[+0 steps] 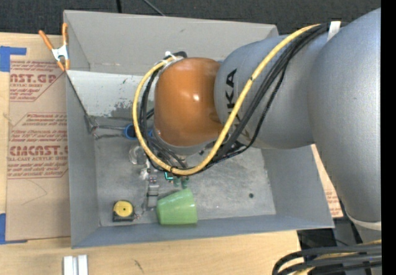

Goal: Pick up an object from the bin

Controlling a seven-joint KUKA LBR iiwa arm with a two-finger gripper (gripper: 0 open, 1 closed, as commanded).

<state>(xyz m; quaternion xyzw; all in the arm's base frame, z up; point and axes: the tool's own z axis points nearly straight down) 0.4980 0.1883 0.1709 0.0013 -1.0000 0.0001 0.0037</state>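
Green cup (177,209) at the bin's (260,193) lower edge.
We see the gripper (150,187) just beside it, near a small yellow disc (122,209); whether it is released or clenched we cannot tell.

Green cup (177,209) and small yellow disc (122,209) are obstructing the bin (247,184) at six to seven o'clock; floor at four o'clock is lying clear.
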